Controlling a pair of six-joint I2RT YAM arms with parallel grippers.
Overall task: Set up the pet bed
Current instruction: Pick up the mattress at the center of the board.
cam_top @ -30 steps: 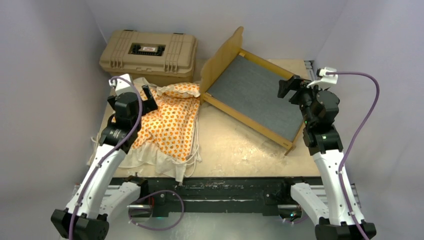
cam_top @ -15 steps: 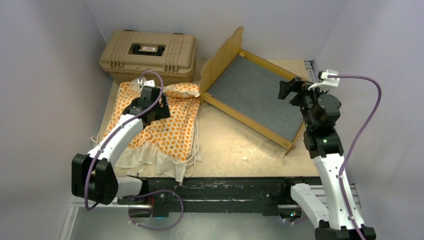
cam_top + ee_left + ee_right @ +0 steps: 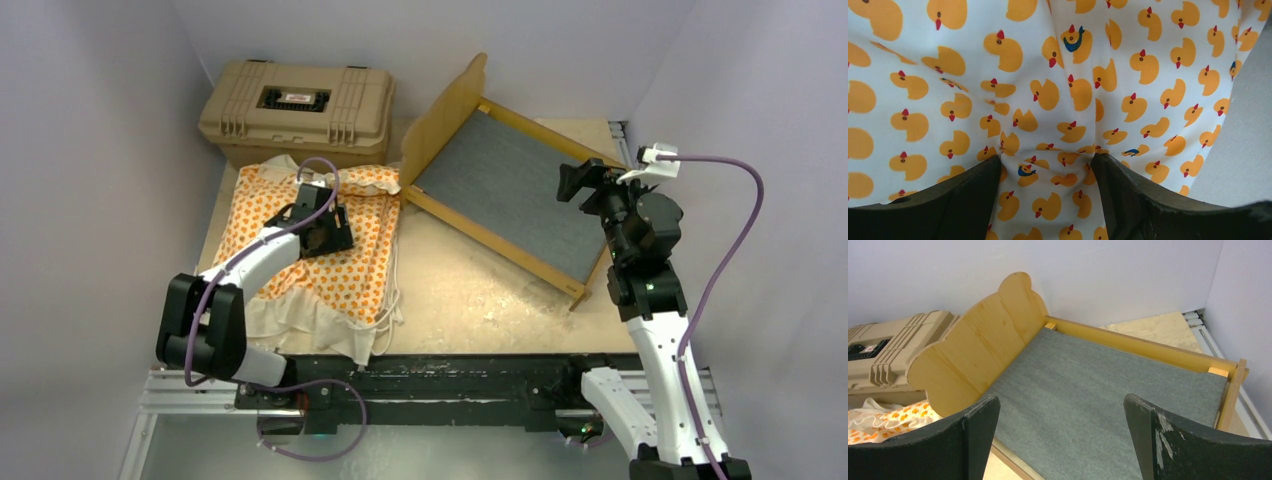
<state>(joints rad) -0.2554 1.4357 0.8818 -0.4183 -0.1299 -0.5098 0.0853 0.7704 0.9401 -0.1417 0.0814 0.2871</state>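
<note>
While left gripper (image 3: 1047,165) is pressing half-open jaws around a fold of cushion (image 3: 1058,75) | right gripper (image 3: 1062,405) is hovering wide open, empty, over bed frame (image 3: 998,320) | next: firm pinch, lifting onto frame.

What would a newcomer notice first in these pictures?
The white cushion printed with orange ducks, on the left, stands out most; the jaws of the left arm press into it with a fold bunched between them. To the right lies the wooden bed frame with its grey base, the open jaws of the right arm above it. A tan case sits at the back left.
</note>
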